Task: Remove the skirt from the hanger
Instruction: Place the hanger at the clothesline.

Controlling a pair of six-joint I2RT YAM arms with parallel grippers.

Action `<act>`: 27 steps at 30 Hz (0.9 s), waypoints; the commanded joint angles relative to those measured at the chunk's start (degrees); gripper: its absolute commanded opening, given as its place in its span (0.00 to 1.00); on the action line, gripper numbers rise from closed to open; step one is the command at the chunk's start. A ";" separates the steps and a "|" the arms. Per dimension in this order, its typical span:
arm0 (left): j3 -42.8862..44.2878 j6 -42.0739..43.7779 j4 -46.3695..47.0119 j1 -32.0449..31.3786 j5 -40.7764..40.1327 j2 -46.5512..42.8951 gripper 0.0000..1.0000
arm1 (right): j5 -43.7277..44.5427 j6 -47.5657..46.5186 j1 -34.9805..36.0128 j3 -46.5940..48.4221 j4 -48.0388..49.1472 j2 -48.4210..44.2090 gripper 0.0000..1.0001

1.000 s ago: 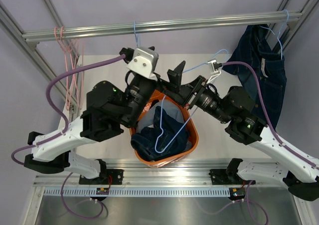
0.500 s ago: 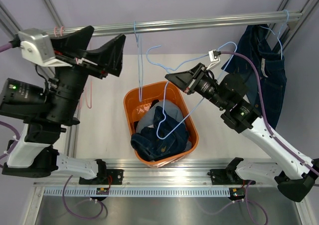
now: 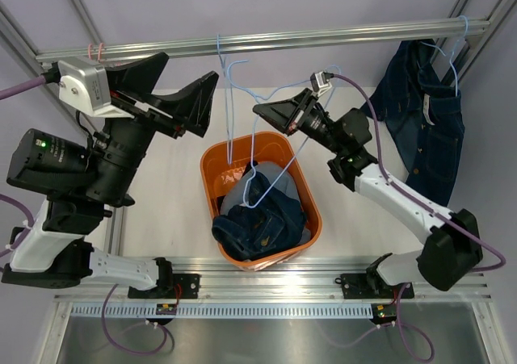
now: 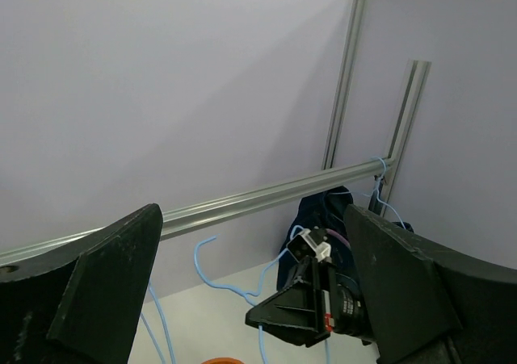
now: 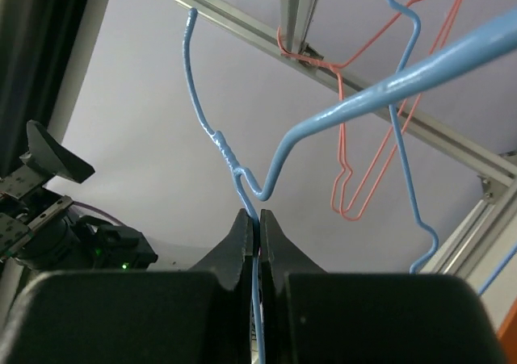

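Swung up and left toward the rail (image 3: 323,35), blue wire hanger (image 5: 224,152) pinched by its neck in the right gripper (image 5: 257,223), wire trailing down. Leaves the skirt (image 3: 242,190) heaped in the orange basket (image 3: 212,158) straight below; left gripper (image 3: 191,65) gaping, empty, farther off.

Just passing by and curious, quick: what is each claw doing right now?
Left gripper: open wide, holding nothing.
Right gripper: closed on a light-blue wire hanger.
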 commanded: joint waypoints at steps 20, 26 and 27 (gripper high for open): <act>-5.32 0.55 0.64 -0.28 2.29 -5.38 0.99 | -3.08 23.23 -4.55 15.92 40.36 26.18 0.00; -6.29 0.91 0.20 -0.19 2.12 -6.44 0.99 | -3.07 27.45 -5.69 22.51 45.56 33.48 0.00; -6.46 0.91 0.20 -0.28 2.03 -6.44 0.99 | -2.90 28.58 -5.70 24.17 45.74 34.97 0.00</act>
